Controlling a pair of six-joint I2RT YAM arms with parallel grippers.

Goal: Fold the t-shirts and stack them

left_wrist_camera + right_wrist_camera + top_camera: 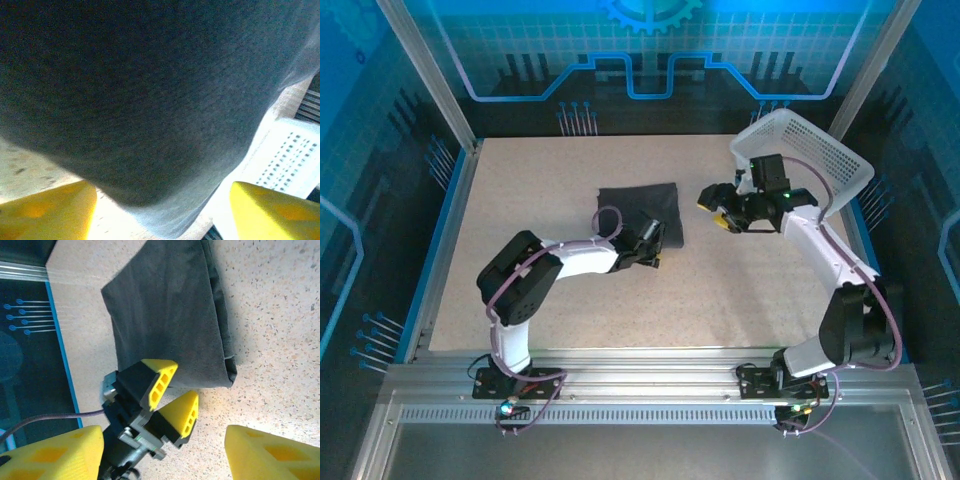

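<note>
Speckled beige table (570,300), folded charcoal t-shirt (640,210) near centre (lying flat), white basket (810,150) far right

Speckled beige tabletop (740,290) inside aluminium frame (650,375), blue-lit, perhaps printed, circuit-pattern panels (520,50) behind.

T-shirt (640,208): one, dark charcoal-grey, folded; any further layers cannot be told apart.
Basket (820,155): one, white plastic lattice.
Robot arms: two.
Tools: two, the left tool (655,250) and the right tool (713,208).
Yellow fingers (160,379): four, two per tool.
Worktop (520,220): one, speckled.
</note>
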